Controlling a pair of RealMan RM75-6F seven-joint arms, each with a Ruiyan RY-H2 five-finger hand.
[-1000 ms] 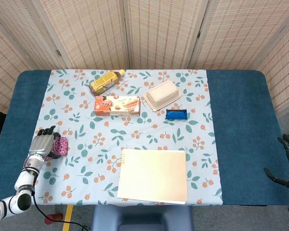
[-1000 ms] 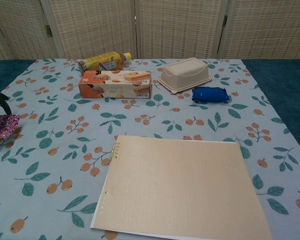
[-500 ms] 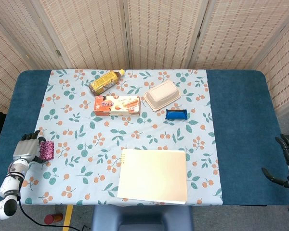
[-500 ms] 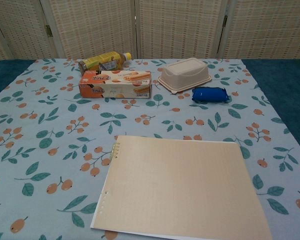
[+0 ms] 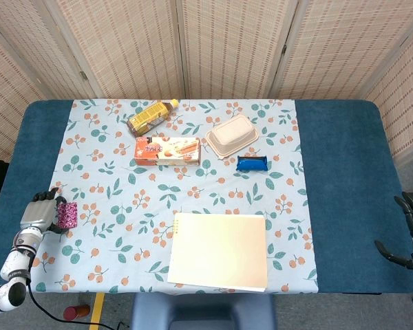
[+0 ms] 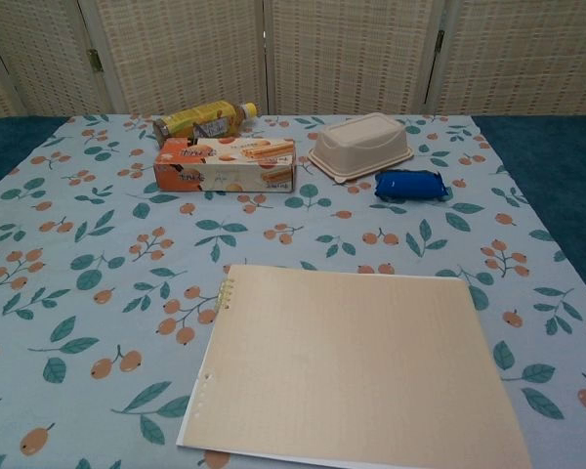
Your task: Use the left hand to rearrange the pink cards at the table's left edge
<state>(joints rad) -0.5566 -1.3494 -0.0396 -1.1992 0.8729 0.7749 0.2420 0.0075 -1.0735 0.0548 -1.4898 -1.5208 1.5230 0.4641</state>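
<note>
At the table's left edge the left hand (image 5: 40, 212) holds the pink cards (image 5: 69, 214) in curled fingers, and a loose grip could spill them over that edge, while the right hand (image 5: 409, 218) hangs open, empty, beyond the right edge.

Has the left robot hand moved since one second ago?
Yes. The left robot hand with the pink cards moved left, away from the notebook, toward the table's left edge.
</note>
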